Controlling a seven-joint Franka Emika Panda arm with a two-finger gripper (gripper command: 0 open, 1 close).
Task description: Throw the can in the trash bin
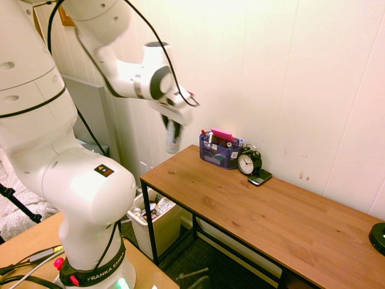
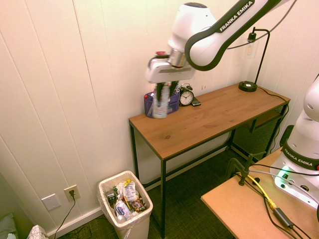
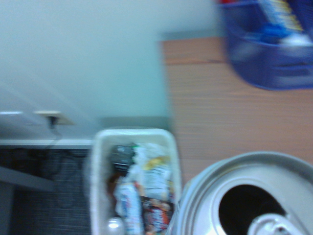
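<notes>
The claw (image 2: 163, 92) is clenched around the can (image 2: 160, 107), which hangs upright below the dark fingers, blurred in both exterior views. In the second exterior view the can hangs in the air over the left end of the wooden surface (image 2: 209, 117), in front of the blue organiser (image 2: 172, 103). In the first exterior view the can (image 1: 173, 137) shows at about 9 o'clock from the organiser (image 1: 219, 150), just past the surface's (image 1: 258, 211) near corner as that camera sees it; the two views do not settle whether it is over the wood or already beyond the edge.

The wrist view shows the can's shiny top (image 3: 249, 196) with its dark drinking hole and pull tab from close by, sharp against a smeared background. Beside it lie the wood grain of the surface (image 3: 215, 98) and the open trash bin (image 3: 132, 181) on the floor.

The trash bin (image 2: 124, 206) stands on the dark floor at about 7 o'clock from the can in the second exterior view, well below it and apart from the surface's leg. It is off-white, lined with a bag, and already holds wrappers and packets. In the first exterior view the bin (image 1: 155, 220) shows under the surface's corner, at about 6 o'clock from the can.

On the surface, a black alarm clock (image 1: 249, 161) stands just beside the organiser at 3 o'clock, with a small dark flat thing (image 1: 260, 177) touching its foot. A black lamp (image 2: 247, 85) stands at the far end of the surface.
</notes>
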